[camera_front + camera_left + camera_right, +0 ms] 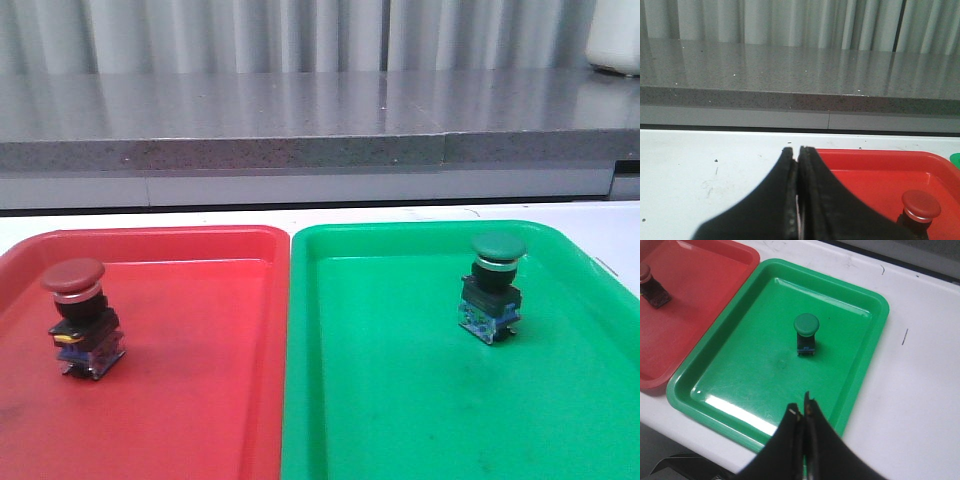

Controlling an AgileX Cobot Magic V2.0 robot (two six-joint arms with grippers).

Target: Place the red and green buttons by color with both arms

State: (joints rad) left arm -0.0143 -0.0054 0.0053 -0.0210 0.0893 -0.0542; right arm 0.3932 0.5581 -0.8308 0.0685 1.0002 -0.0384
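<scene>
Both end effectors — left (798, 150) and right (802, 410) — are clenched on nothing, clear of the trays. The red button (80, 315) stands upright in the red tray (200, 400), the green button (494, 287) farther back in the green tray (400, 400) — sorting looks complete, so any retreat should keep high and wide of both caps.

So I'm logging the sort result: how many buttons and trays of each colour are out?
Red button: 1
Green button: 1
Red tray: 1
Green tray: 1
Total: 4
</scene>
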